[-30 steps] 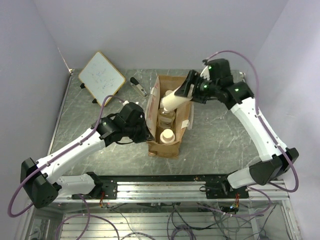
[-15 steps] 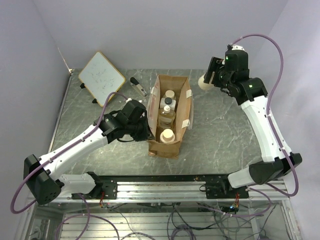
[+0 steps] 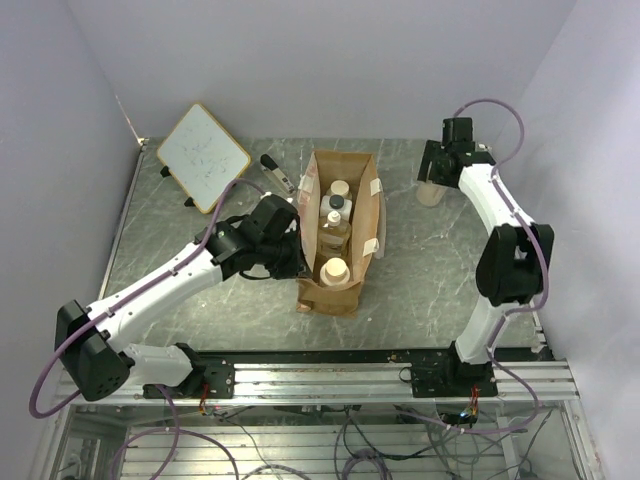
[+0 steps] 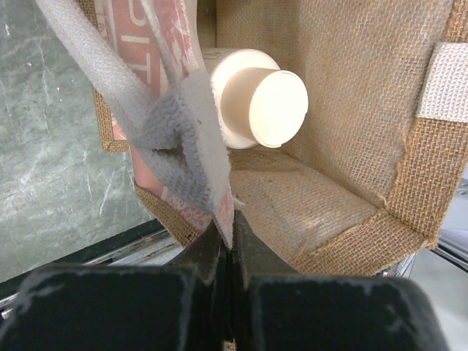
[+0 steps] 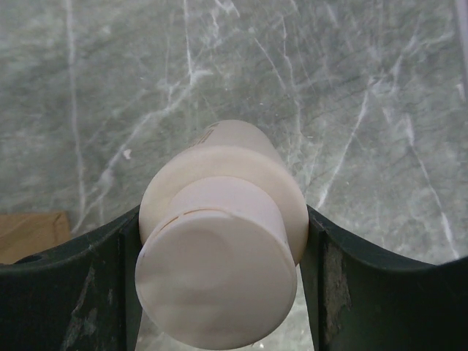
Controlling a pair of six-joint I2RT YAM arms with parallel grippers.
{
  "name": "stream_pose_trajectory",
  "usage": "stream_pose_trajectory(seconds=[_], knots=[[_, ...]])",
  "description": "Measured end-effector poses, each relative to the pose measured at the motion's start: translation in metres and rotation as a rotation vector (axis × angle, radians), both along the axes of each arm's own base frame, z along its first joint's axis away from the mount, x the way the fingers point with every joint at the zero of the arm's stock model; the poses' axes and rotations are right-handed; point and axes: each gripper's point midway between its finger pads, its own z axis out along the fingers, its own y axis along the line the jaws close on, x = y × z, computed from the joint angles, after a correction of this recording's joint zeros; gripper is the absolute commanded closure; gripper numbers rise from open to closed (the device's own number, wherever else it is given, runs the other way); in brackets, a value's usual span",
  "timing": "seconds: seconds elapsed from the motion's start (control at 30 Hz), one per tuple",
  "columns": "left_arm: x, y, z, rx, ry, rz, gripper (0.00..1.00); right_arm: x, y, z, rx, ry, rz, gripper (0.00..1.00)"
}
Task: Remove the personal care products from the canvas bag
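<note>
Bottles (image 3: 334, 232) are standing in a row inside the canvas bag (image 3: 372, 215), which is sitting upright at the table's (image 3: 440, 280) middle, reaching towards the front edge; one is black-capped, the others cream-capped. The left gripper (image 4: 228, 235) is pressing its jaws together on the bag's cream handle strap (image 4: 175, 139) at the bag's left wall. The right gripper (image 5: 219, 245) is clamping a cream bottle (image 5: 219, 292) just below its cap, near the far right corner; whether its base is touching the table cannot be told.

Left claw (image 4: 228, 228) pinched closed, right claw (image 5: 223, 245) clamped
</note>
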Motion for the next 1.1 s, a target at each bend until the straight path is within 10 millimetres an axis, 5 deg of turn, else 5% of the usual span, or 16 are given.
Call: stream_pose_trajectory(seconds=[0.1, 0.27, 0.33, 0.47, 0.53, 0.67, 0.73, 0.97, 1.1], knots=[[0.000, -0.001, -0.001, 0.002, 0.001, -0.006, 0.93, 0.012, -0.003, -0.039, 0.003, 0.063, 0.011, 1.00], [0.001, -0.003, -0.002, 0.008, 0.002, -0.021, 0.93, 0.024, 0.000, -0.075, 0.003, 0.118, 0.035, 1.00], [0.002, -0.004, -0.001, 0.009, 0.000, -0.027, 0.93, 0.030, 0.001, -0.072, 0.004, 0.103, 0.040, 1.00], [0.002, -0.005, -0.001, 0.016, -0.002, -0.038, 0.93, 0.035, 0.002, -0.068, 0.005, 0.077, 0.044, 0.81], [0.002, -0.005, -0.001, 0.017, -0.003, -0.040, 0.93, 0.037, 0.002, -0.068, 0.005, 0.069, 0.045, 0.69], [0.002, -0.005, -0.001, 0.018, -0.004, -0.042, 0.91, 0.037, 0.002, -0.068, 0.003, 0.071, 0.046, 0.27], [0.002, -0.005, -0.001, 0.018, -0.004, -0.042, 0.84, 0.035, 0.002, -0.069, 0.002, 0.077, 0.047, 0.17], [0.001, -0.003, -0.006, 0.026, 0.007, -0.033, 0.60, 0.034, 0.000, -0.052, 0.005, 0.056, 0.035, 0.03], [-0.003, -0.001, -0.011, 0.026, 0.028, -0.014, 0.54, 0.007, 0.000, -0.024, 0.025, 0.050, 0.019, 0.03]])
